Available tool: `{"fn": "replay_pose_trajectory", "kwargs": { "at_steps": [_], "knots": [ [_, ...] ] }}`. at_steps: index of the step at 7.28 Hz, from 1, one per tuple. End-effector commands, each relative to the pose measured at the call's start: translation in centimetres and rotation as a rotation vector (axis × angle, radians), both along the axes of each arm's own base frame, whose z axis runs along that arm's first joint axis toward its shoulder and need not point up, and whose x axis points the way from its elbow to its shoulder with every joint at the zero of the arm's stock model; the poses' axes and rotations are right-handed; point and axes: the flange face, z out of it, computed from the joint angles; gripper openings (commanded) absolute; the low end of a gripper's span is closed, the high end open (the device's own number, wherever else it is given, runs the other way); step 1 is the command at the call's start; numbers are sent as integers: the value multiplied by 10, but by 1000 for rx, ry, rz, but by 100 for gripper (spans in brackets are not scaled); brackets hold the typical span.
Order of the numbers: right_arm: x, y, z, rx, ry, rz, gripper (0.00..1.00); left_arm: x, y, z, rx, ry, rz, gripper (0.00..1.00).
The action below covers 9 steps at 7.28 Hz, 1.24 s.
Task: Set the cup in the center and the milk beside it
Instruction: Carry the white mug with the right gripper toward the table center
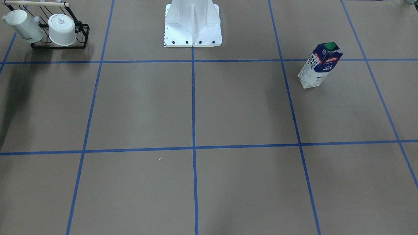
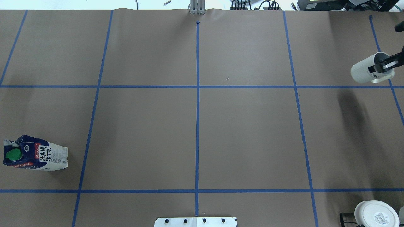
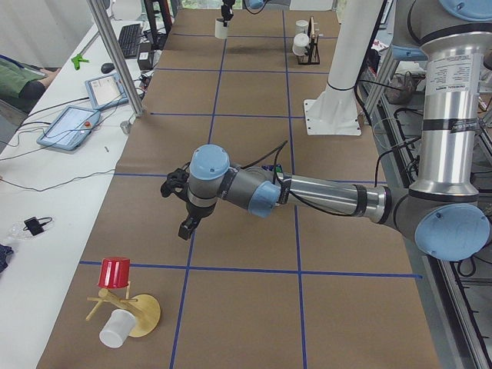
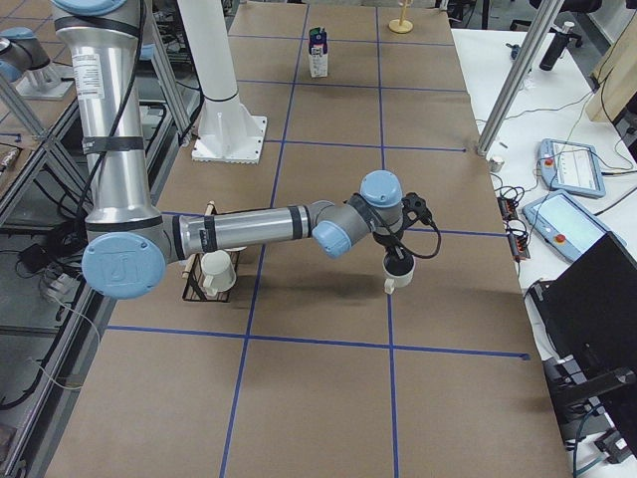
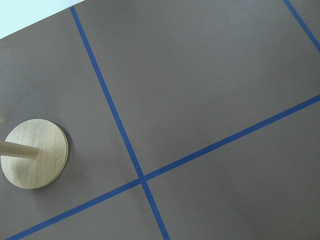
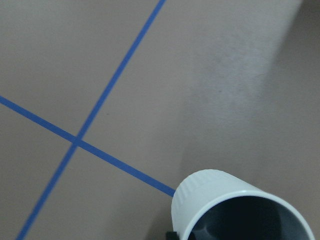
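Right tool (image 2: 378, 66) grips cup (image 2: 361, 72) rim; milk (image 2: 38, 153) stands well apart.

The brown-paper counter (image 1: 248, 107) was marked into squares by blue tape lines (image 1: 193, 98). In one corner a black wire rack (image 1: 58, 46) held a white cup with black lettering (image 1: 23, 26) and, beside it, a wider white cup showing its round base (image 1: 62, 28). At the opposite end a wooden mug stand (image 3: 143, 315) carried an upturned red cup (image 3: 115, 272) and a tilted white cup (image 3: 115, 329), with two tablets (image 3: 69, 127) on the white bench (image 3: 46, 231) nearby.
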Motion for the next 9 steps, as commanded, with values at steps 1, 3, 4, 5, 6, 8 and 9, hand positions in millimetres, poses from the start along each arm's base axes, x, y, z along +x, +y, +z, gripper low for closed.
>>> {"fn": "replay_pose_trajectory", "kwargs": {
  "at_steps": [1, 3, 4, 5, 6, 8, 9],
  "knots": [
    [-91, 27, -57, -106, -46, 65, 0, 0, 0, 0, -1, -1, 1, 99],
    [-134, 62, -104, -181, 28, 71, 0, 0, 0, 0, -1, -1, 1, 99],
    [-166, 80, -139, -229, 77, 69, 0, 1, 0, 0, 1, 1, 1, 99],
    [-215, 101, -167, -267, 79, 111, 0, 0, 0, 0, -1, -1, 1, 99],
    [-254, 127, -186, -284, 63, 130, 0, 0, 0, 0, -1, -1, 1, 99],
    [-297, 185, -207, -327, 64, 120, 0, 0, 0, 0, -1, -1, 1, 99],
    [-322, 206, -238, -379, 110, 123, 0, 0, 0, 0, -1, -1, 1, 99]
  ]
}}
